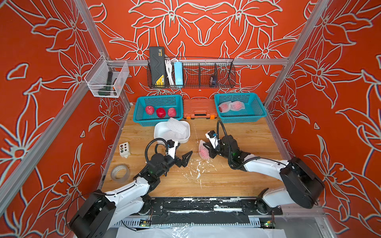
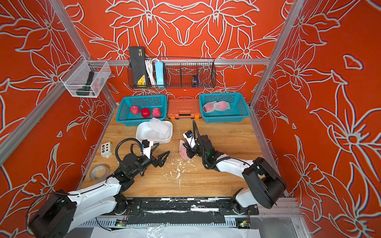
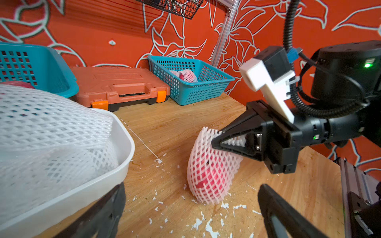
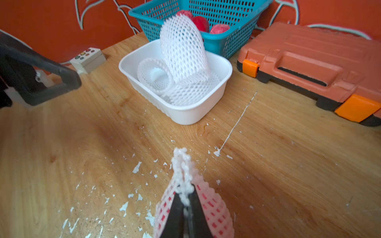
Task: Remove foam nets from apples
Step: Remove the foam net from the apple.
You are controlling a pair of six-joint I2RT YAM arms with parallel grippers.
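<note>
I look into a booth closed in on three sides by orange-red walls (image 1: 206, 31) printed with pale outlined flowers and framed by aluminium rails (image 1: 257, 61). The light is bright and even, with only soft shadows. A black wire rack (image 1: 206, 74) hangs from the back rail, and a clear mesh bin (image 1: 99, 82) hangs at the back left corner. Below lies a light wooden tabletop (image 1: 237, 179), flecked with white scraps near its middle.

Two white-and-black arms reach inward from the near edge of the counter (image 1: 226, 181). The left gripper (image 1: 184, 148) hovers with jaws spread wide. The right gripper (image 3: 215, 142) angles downward, jaws pinched tight on the gathered top of a foam net (image 3: 210, 173).
</note>
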